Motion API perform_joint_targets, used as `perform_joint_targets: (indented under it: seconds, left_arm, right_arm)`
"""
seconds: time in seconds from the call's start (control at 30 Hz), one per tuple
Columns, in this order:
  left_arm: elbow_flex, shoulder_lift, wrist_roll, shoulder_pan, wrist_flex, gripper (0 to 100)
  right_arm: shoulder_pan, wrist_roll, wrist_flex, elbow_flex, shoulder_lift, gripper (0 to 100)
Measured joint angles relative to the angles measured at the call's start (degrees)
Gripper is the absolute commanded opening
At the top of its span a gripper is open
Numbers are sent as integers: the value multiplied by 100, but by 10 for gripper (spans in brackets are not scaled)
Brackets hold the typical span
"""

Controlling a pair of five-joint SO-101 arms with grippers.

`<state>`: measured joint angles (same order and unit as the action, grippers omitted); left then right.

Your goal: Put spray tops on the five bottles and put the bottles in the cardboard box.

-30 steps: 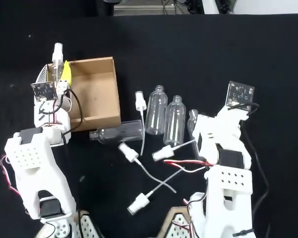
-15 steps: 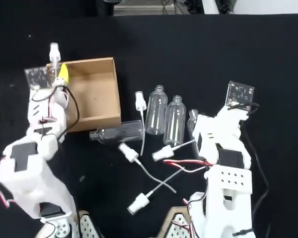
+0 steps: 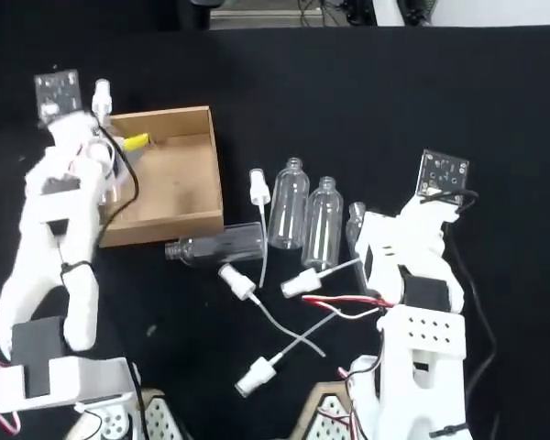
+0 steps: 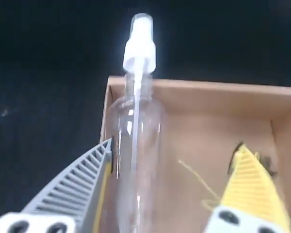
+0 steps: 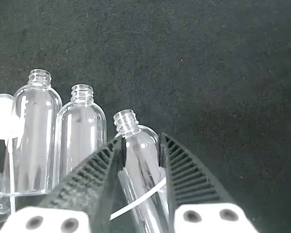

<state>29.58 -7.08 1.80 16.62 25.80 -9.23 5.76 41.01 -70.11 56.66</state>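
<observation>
- box point(image 3: 174, 179): holds one capped bottle point(image 4: 136, 131), lying along the left side with its top out over the back rim. That looks like 1 of 5 done.
- left gripper point(image 4: 174, 145): over that side, jaws spread wide. The grey finger is right beside the capped bottle and the yellow one is well apart, so I'd call it released.
- right gripper point(image 5: 140, 141): low over the table, jaws part shut above an open bottle point(image 5: 131, 131), not holding it, as far as I can judge.
- three bare bottles: two lie side by side point(image 3: 289, 206) point(image 3: 324, 223), and one lies across just beside the box's front wall point(image 3: 220, 245).
- four loose tops on the table point(image 3: 258, 188) point(image 3: 238, 280) point(image 3: 298, 284) point(image 3: 255, 376), tubes crossing. Left to do: cap four bottles and box them.
- vs 1 s ago: the left arm has swung out to the box's outer side and stretched further back. Its yellow finger stood close by the bottle and is now swung open.
- right arm, bare bottles and tops: unchanged.
</observation>
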Motion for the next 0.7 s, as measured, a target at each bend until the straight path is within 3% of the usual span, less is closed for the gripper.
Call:
perform_joint_targets:
  seconds: [0.17, 0.37, 0.53, 0.7]
  left_arm:
    - [-1565, 299, 26, -18, 1644, 316]
    - [-3385, 1626, 167, -18, 3226, 315]
    - [-4571, 2514, 220, -9, 3921, 315]
    - [-5081, 2980, 308, 97, 4018, 315]
  right_arm:
    - [0, 0, 0, 0, 0, 99]
    - [0, 0, 0, 0, 0, 99]
    - [0, 0, 0, 0, 0, 99]
    - [0, 0, 0, 0, 0, 99]
